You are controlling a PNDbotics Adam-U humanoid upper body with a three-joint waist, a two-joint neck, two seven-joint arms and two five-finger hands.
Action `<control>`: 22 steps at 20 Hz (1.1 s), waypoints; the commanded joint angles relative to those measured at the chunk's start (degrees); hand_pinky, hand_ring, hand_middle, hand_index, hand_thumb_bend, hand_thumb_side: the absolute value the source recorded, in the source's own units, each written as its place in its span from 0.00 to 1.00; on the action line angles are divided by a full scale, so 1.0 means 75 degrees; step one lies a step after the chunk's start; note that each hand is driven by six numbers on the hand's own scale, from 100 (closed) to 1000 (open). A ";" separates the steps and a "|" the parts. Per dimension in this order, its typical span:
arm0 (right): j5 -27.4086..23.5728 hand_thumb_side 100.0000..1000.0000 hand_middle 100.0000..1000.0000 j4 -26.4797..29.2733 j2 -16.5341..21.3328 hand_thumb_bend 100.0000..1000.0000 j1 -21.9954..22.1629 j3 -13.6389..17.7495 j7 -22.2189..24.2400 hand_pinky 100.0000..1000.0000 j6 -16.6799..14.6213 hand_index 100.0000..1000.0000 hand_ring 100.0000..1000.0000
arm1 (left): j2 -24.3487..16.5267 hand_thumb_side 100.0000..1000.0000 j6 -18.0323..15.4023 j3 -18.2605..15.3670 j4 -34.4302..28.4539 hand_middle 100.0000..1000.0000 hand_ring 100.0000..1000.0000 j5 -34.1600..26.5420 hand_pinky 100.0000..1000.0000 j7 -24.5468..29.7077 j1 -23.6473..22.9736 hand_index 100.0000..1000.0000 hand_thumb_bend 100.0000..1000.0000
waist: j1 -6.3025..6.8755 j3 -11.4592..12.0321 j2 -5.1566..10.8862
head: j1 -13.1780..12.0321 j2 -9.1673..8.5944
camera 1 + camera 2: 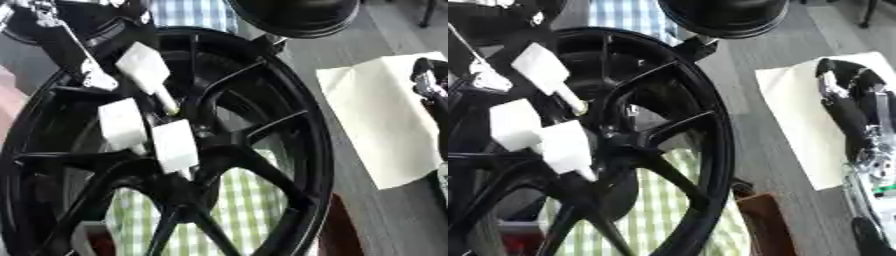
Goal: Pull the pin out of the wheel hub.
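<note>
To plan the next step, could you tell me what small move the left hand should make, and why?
Probably ease the left hand straight away from the wheel, since it is at the hub beside a pale, yellow-tipped pin; whether it grips it is unclear.

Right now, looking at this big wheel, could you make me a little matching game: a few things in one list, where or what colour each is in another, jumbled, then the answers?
Things:
1. wheel
2. left hand
3. right hand
4. sheet

Descriptions:
A. pale cream, lying flat
B. white-tipped fingers at the hub
C. black, with spokes
D. resting over the sheet, away from the wheel

Pairs: 1-C, 2-B, 3-D, 4-A
</note>
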State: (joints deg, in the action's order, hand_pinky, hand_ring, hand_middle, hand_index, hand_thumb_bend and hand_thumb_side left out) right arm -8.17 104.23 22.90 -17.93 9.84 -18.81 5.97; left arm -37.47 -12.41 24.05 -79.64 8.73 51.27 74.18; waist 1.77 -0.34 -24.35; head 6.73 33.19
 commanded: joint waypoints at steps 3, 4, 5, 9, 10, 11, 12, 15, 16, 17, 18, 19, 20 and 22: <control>-0.0056 0.38 0.54 0.0084 0.0162 0.17 -0.0003 0.0069 -0.0023 0.79 -0.0011 0.67 0.74 | -0.0439 0.00 0.0080 -0.0609 -0.0201 0.18 0.44 -0.0343 0.66 0.0022 0.0195 0.27 0.32 | -0.0033 0.0041 0.0309 | 0.0057 0.0058; -0.0053 0.38 0.54 0.0085 0.0171 0.17 0.0001 0.0072 -0.0022 0.79 -0.0011 0.67 0.74 | -0.0499 0.00 0.0112 -0.0721 -0.0210 0.18 0.44 -0.0433 0.66 -0.0062 0.0186 0.27 0.32 | -0.0035 0.0056 0.0321 | 0.0067 0.0074; -0.0050 0.38 0.54 0.0086 0.0182 0.17 0.0006 0.0075 -0.0022 0.79 -0.0011 0.67 0.74 | -0.0568 0.00 0.0140 -0.0816 -0.0227 0.18 0.44 -0.0517 0.66 -0.0163 0.0171 0.27 0.32 | -0.0036 0.0071 0.0334 | 0.0079 0.0090; -0.0028 0.38 0.54 0.0095 0.0265 0.17 0.0037 0.0119 -0.0046 0.79 -0.0015 0.67 0.74 | -0.1071 0.00 0.0218 -0.1270 -0.0356 0.18 0.44 -0.0819 0.66 -0.0653 -0.0045 0.27 0.32 | -0.0021 0.0182 0.0395 | 0.0148 0.0179; -0.0021 0.37 0.54 0.0100 0.0295 0.17 0.0045 0.0139 -0.0059 0.79 -0.0018 0.67 0.74 | -0.1255 0.00 0.0229 -0.1410 -0.0405 0.18 0.44 -0.0882 0.66 -0.0779 -0.0164 0.27 0.32 | -0.0012 0.0219 0.0412 | 0.0172 0.0199; -0.0014 0.37 0.54 0.0105 0.0325 0.16 0.0056 0.0160 -0.0074 0.79 -0.0022 0.67 0.74 | -0.1448 0.00 0.0237 -0.1554 -0.0456 0.18 0.44 -0.0938 0.66 -0.0904 -0.0305 0.27 0.32 | -0.0003 0.0259 0.0428 | 0.0194 0.0217; -0.0007 0.37 0.54 0.0110 0.0356 0.16 0.0072 0.0182 -0.0090 0.79 -0.0024 0.67 0.74 | -0.1641 0.00 0.0244 -0.1708 -0.0500 0.18 0.44 -0.0985 0.66 -0.1026 -0.0466 0.28 0.32 | 0.0005 0.0304 0.0445 | 0.0222 0.0243; 0.0001 0.37 0.54 0.0124 0.0444 0.16 0.0136 0.0251 -0.0144 0.79 -0.0031 0.67 0.74 | -0.2242 0.00 0.0267 -0.2223 -0.0583 0.18 0.44 -0.1127 0.66 -0.1398 -0.1039 0.28 0.33 | 0.0009 0.0463 0.0499 | 0.0318 0.0305; 0.0004 0.37 0.54 0.0130 0.0471 0.16 0.0157 0.0274 -0.0164 0.79 -0.0034 0.67 0.74 | -0.2452 0.00 0.0271 -0.2409 -0.0596 0.18 0.44 -0.1197 0.66 -0.1528 -0.1248 0.28 0.33 | 0.0006 0.0511 0.0513 | 0.0352 0.0318; 0.0008 0.37 0.54 0.0136 0.0495 0.16 0.0178 0.0301 -0.0187 0.79 -0.0037 0.67 0.74 | -0.2660 0.00 0.0283 -0.2593 -0.0583 0.18 0.44 -0.1282 0.66 -0.1656 -0.1455 0.27 0.33 | -0.0001 0.0566 0.0526 | 0.0395 0.0335; 0.0013 0.37 0.54 0.0141 0.0517 0.16 0.0204 0.0333 -0.0213 0.79 -0.0040 0.67 0.74 | -0.2856 0.00 0.0306 -0.2775 -0.0532 0.18 0.44 -0.1376 0.65 -0.1776 -0.1650 0.27 0.32 | -0.0010 0.0627 0.0540 | 0.0441 0.0350; 0.0017 0.37 0.54 0.0147 0.0538 0.16 0.0228 0.0363 -0.0241 0.79 -0.0042 0.67 0.74 | -0.3045 0.00 0.0325 -0.2958 -0.0463 0.18 0.43 -0.1479 0.65 -0.1893 -0.1839 0.27 0.32 | -0.0023 0.0683 0.0550 | 0.0479 0.0356; 0.0018 0.37 0.54 0.0153 0.0553 0.16 0.0243 0.0383 -0.0262 0.79 -0.0043 0.67 0.74 | -0.3213 0.00 0.0322 -0.3130 -0.0417 0.18 0.43 -0.1586 0.65 -0.2009 -0.2029 0.27 0.32 | -0.0032 0.0715 0.0555 | 0.0497 0.0357; 0.0014 0.37 0.54 0.0162 0.0565 0.16 0.0244 0.0380 -0.0271 0.79 -0.0039 0.67 0.74 | -0.3439 0.00 0.0248 -0.3347 -0.0510 0.18 0.43 -0.1767 0.65 -0.2286 -0.2478 0.27 0.32 | -0.0029 0.0702 0.0562 | 0.0476 0.0360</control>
State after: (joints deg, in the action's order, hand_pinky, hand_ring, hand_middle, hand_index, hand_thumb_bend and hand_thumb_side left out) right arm -8.16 104.28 25.21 -15.98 12.00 -20.55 5.74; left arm -59.77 -10.39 1.05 -82.82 -3.47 35.46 55.11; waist 1.49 4.91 -21.99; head 10.16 35.72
